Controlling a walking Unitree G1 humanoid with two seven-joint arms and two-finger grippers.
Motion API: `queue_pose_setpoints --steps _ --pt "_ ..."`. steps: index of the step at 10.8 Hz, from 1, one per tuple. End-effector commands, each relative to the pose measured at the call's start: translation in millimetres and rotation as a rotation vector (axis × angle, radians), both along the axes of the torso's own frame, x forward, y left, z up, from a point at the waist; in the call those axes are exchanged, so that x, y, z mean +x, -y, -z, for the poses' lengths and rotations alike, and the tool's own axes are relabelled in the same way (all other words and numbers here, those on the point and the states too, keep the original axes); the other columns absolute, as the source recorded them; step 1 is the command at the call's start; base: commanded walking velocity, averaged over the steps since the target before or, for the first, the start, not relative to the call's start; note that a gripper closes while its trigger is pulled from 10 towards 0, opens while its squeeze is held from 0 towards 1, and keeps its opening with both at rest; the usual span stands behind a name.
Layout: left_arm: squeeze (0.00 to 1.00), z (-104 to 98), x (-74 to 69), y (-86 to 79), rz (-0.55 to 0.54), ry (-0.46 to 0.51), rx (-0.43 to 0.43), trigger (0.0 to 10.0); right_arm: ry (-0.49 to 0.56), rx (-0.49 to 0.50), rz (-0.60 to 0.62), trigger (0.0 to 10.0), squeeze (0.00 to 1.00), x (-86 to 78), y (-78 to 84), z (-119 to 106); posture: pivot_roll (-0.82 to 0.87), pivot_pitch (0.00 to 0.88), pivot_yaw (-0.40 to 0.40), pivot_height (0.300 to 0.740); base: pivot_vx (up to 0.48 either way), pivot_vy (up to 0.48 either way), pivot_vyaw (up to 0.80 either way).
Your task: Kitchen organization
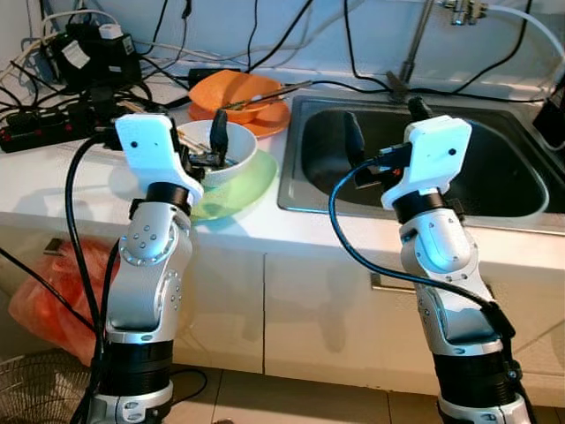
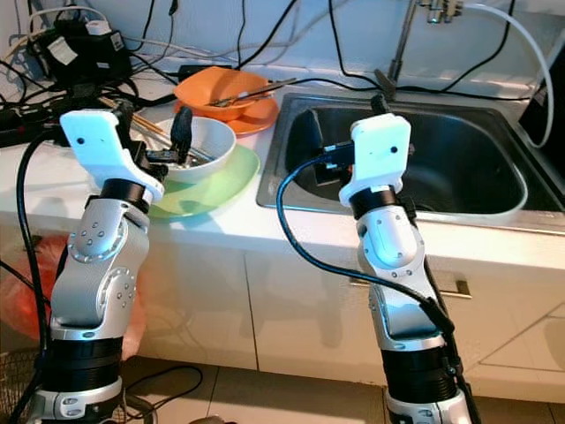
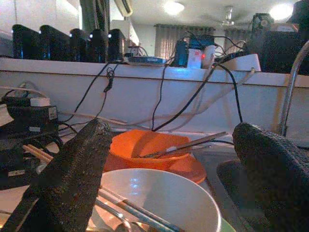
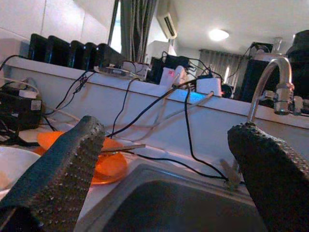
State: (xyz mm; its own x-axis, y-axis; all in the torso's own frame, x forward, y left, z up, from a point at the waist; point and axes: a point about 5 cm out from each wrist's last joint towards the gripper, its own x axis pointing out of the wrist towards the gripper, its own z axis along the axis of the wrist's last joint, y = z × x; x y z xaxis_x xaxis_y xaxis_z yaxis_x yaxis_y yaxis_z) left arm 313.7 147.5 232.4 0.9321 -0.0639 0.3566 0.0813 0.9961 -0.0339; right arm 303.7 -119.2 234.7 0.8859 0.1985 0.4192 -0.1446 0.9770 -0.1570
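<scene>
I stood before a white counter (image 1: 53, 190) with pale cabinet fronts (image 1: 291, 309) below and a tiled floor (image 1: 300, 402) under me. Black cables (image 1: 265, 35) trailed down the white wall (image 2: 291, 35) behind. Ceiling lights (image 3: 175, 7) glowed beyond, near drawn curtains (image 4: 137, 24).

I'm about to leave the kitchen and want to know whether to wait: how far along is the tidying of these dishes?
Barely begun. Nothing looks put away: the sink appears empty. In hand: the left gripper is open over the white bowl, which holds chopsticks and sits on the green plate. The right gripper is open over the sink, holding nothing. Left: the white bowl, green plate and orange bowl on its orange plate.
</scene>
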Motion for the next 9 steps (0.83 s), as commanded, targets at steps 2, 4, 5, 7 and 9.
queue_pose_setpoints --steps 2,4,5,7,9 --pt "0.0 3 3.2 0.1 -0.003 -0.021 0.029 10.0 -0.002 -0.013 0.007 10.0 0.0 1.8 1.5 -1 0.02 0.024 0.009 0.74 0.0 0.0 0.0" --pt "0.0 3 9.3 -1.3 -0.021 -0.055 0.02 10.0 -0.029 0.019 -0.011 10.0 0.0 2.4 -0.9 0 0.03 0.028 0.01 0.74 0.0 0.0 0.0" --pt "0.0 4 11.5 -1.5 -0.021 -0.063 0.022 10.0 -0.035 0.028 -0.017 10.0 0.0 2.6 -1.8 0 0.03 0.031 0.011 0.74 0.0 0.0 0.0" --pt "0.0 7 14.6 -1.6 -0.011 -0.093 0.027 10.0 -0.063 0.045 -0.01 10.0 0.0 3.7 -1.8 2 0.03 0.044 0.02 0.74 0.0 0.0 0.0" --pt "0.0 10 14.2 -1.4 -0.013 -0.11 0.015 10.0 -0.093 0.068 0.052 10.0 0.0 5.5 2.1 6 0.04 0.064 0.03 0.74 0.0 0.0 0.0"
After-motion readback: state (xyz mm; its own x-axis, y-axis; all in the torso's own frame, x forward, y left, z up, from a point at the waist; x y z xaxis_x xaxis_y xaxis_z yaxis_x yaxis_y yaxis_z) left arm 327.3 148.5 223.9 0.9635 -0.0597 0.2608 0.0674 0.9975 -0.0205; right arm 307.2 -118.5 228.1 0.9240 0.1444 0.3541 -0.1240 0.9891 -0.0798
